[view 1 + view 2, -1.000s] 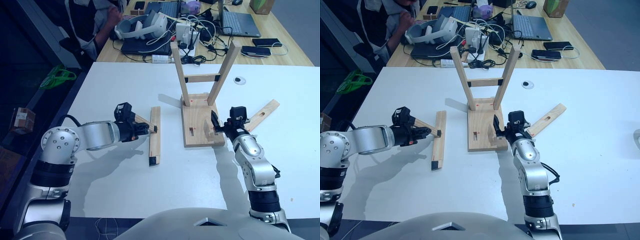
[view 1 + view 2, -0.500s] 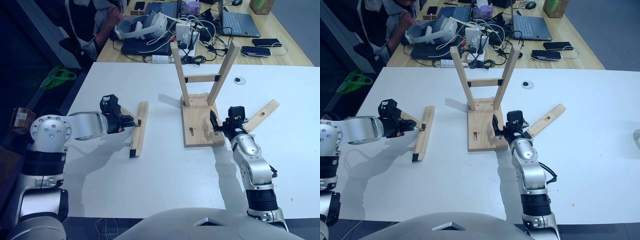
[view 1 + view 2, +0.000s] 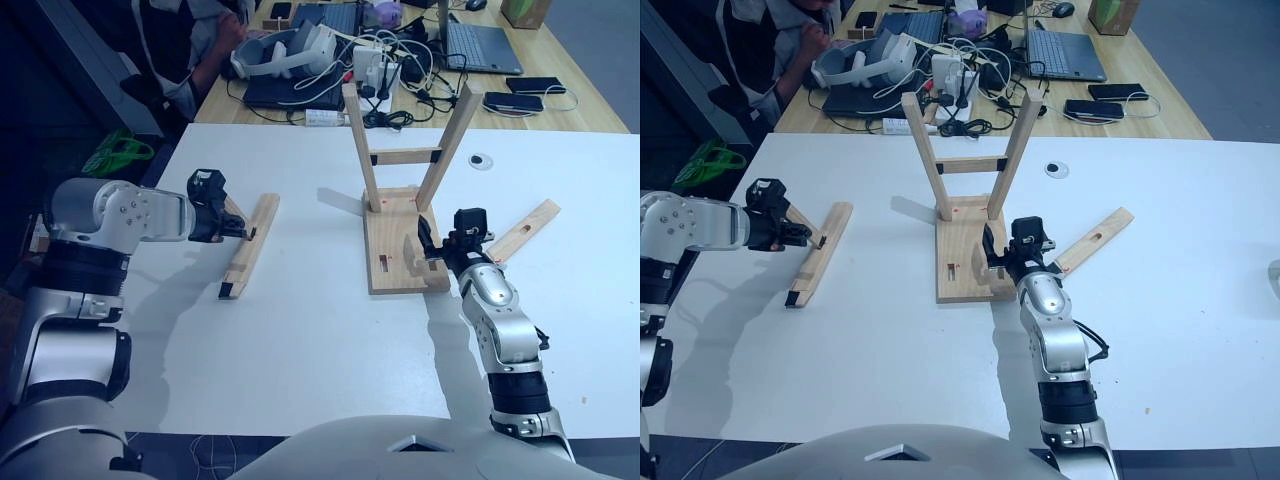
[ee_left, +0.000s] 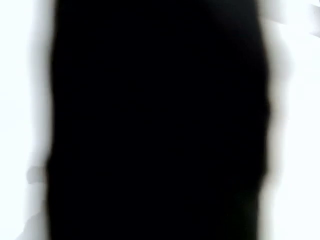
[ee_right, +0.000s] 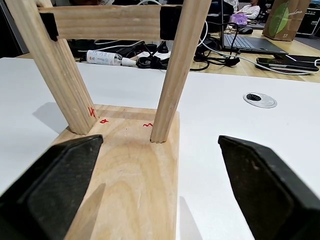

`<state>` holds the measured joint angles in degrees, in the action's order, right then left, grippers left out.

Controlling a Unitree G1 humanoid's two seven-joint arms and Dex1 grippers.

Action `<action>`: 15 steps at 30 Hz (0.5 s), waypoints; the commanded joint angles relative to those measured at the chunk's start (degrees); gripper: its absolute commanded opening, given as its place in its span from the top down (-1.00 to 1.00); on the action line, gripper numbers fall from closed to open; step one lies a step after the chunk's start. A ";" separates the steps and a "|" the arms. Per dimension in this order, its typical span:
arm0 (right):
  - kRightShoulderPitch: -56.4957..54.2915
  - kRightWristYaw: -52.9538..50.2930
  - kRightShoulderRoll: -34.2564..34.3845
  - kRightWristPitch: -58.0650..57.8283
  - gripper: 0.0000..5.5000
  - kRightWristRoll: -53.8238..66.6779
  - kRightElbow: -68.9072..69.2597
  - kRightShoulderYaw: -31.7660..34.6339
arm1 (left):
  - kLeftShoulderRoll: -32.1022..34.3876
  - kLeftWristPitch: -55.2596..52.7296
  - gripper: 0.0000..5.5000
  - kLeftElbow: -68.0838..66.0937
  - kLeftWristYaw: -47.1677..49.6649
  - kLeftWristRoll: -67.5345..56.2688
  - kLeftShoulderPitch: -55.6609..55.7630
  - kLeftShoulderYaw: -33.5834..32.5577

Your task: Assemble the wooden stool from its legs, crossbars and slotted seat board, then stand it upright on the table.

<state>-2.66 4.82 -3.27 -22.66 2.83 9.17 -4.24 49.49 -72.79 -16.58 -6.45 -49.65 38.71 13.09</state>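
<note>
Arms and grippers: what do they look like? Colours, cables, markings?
Both arms: silver-grey shells, black bands at the joints. The left arm has a round joint cap dotted with small screws. The right arm has a thin black cable loop by the forearm. The left gripper and right gripper are black; the right's fingers are blunt matte wedges.

A pale slotted seat board point(image 3: 398, 265) is laid flat on the bench with two legs point(image 3: 361, 150) stood in it and joined by a crossbar point(image 3: 403, 157), while a loose leg point(image 3: 240, 268) is held at its left in the jaws of the left gripper point(image 3: 243, 232) and a second loose leg point(image 3: 523, 231) is laid at its right.
</note>
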 commanded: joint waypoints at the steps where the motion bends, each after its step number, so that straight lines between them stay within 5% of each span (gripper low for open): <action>1: -1.55 0.27 -0.42 0.07 -0.57 -0.35 -0.42 0.27 | -1.99 0.65 0.85 -3.26 -5.13 7.30 0.76 1.72; 15: -1.48 0.72 -0.43 -0.04 -0.57 -0.81 -0.49 0.06 | -6.80 0.14 0.85 1.13 -10.46 19.60 2.91 -5.53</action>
<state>-3.53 5.52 -3.39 -22.61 2.39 8.66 -4.26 43.62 -71.80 -16.70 -16.52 -31.60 40.46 8.75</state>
